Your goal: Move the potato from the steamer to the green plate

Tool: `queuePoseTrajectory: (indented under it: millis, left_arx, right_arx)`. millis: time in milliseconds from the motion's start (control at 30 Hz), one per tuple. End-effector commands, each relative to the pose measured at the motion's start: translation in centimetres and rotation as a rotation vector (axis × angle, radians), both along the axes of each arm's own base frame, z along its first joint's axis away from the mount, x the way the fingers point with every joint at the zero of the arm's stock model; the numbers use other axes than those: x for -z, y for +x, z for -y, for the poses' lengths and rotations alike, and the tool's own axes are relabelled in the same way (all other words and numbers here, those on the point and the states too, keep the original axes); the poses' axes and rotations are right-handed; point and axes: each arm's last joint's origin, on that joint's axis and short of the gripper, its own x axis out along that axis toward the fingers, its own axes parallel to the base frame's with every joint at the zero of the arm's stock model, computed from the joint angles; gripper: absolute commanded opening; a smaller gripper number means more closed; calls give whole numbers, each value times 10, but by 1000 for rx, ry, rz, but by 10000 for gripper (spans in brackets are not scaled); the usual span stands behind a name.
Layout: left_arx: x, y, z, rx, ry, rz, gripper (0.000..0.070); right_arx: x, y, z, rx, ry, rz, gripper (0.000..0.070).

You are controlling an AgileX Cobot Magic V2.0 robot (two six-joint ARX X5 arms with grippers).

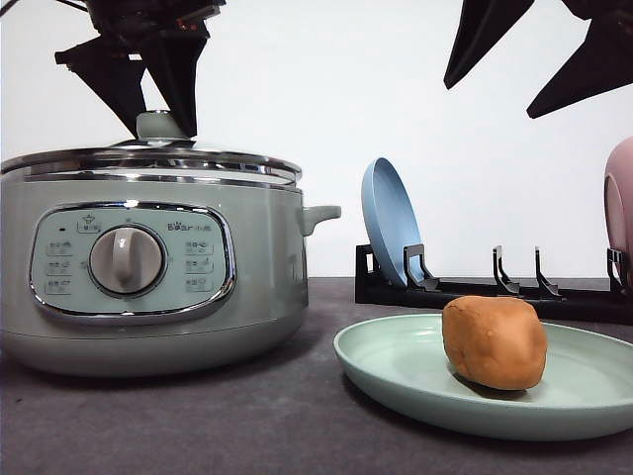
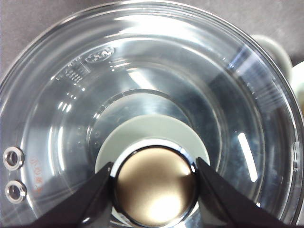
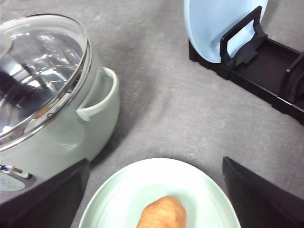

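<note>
Straddling the lid knob (image 2: pixel 156 187), the left gripper (image 2: pixel 154 190) sits directly above the steamer (image 1: pixel 148 267); its two dark fingers (image 2: pixel 88 199) flank the chrome knob closely on either side. It has hold of the knob. Glass lid (image 2: pixel 142 95) is held just above the pot, chrome rim level.

Right gripper (image 3: pixel 154 194) spread wide, holding nothing, fingers well apart and raised above the green plate (image 1: pixel 396 371). In the front view its fingers (image 1: pixel 485 35) hang high over the table.

Potato (image 1: pixel 494 341) rests on the green plate, toward its middle, free of both grippers. Plate sits on the dark grey table (image 1: pixel 198 426), just beside the steamer on its handle side.

Behind the plate: black dish rack (image 1: pixel 475 292) with a blue plate (image 1: pixel 388 220) standing upright in a slot; a pink plate (image 1: pixel 619 203) at the rack's far end.
</note>
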Motion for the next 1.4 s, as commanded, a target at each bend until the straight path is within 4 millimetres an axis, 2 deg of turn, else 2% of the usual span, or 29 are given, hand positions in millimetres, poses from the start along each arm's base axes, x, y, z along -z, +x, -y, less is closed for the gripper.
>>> queuePoseTrajectory:
  millis: [0, 467, 1367]
  left_arx:
    - [-6, 4, 4, 12, -18, 35, 0]
    - [-2, 1, 14, 41, -5, 25, 0]
    - [4, 3, 16, 12, 118, 45, 0]
  right_arx:
    - [-3, 1, -1, 2, -11, 21, 564]
    - [-3, 2, -1, 3, -16, 24, 564]
    - [-3, 1, -1, 1, -17, 19, 564]
